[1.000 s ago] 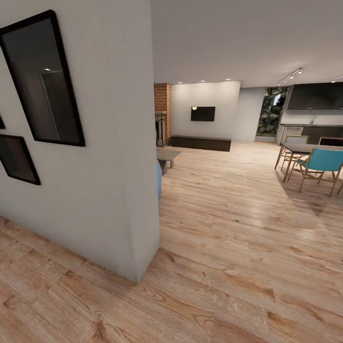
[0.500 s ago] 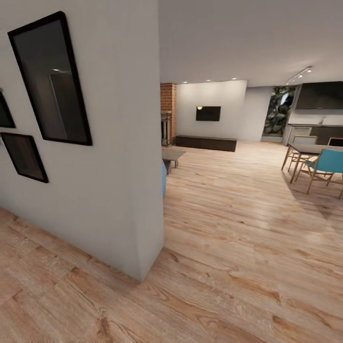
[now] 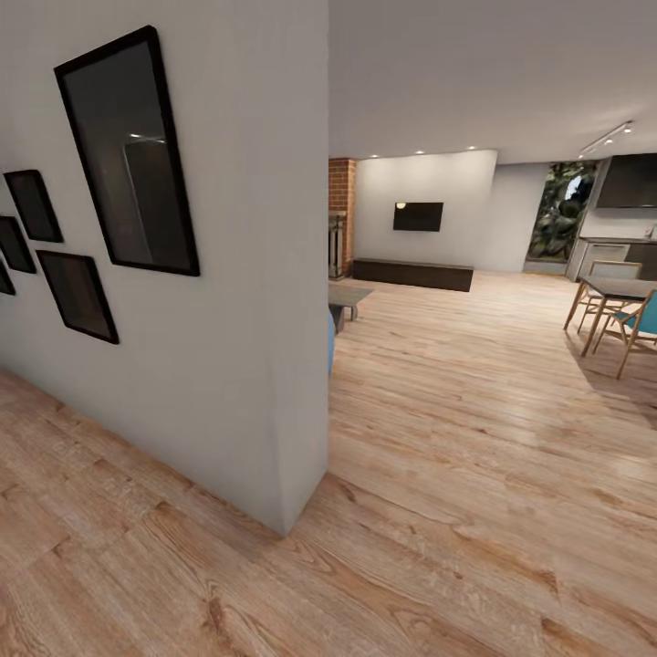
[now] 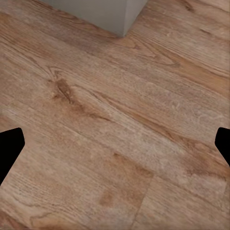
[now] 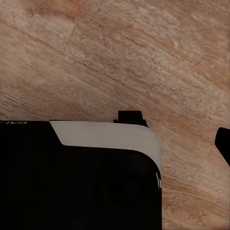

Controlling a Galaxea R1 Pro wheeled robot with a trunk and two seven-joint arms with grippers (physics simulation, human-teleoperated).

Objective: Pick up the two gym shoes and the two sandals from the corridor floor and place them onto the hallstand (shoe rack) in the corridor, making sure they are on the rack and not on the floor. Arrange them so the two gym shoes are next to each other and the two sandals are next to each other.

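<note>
Head view looks past a white wall corner (image 3: 297, 438) w/ dark framed pictures (image 3: 128, 155) on its face, over the corridor floor (image 3: 438, 511) into an open living area: TV (image 3: 418, 216) on the far wall, brick column (image 3: 341, 214), dining table w/ a teal chair (image 3: 639, 324) at the right. No gym shoes, sandals or hallstand to be seen from any cam, so where they lie can't be told from here. Step in hand, as I judge it: robot is travelling/searching, not yet at the pick. Left wrist view: left gripper (image 4: 115, 143) over bare planks, dark fingertips at both edges of the pic, i.e. spread wide, nothing held. Right wrist view: mostly blocked by a black-and-white part of the robot's body (image 5: 81, 172); one dark tip of the right gripper (image 5: 223, 141) shows at the edge, so its opening can't be told, nor whether it carries anything. Next move prob. calls for turning or driving the base round the wall corner until shoes or rack come into view, arms kept tucked clear of the wall.
</note>
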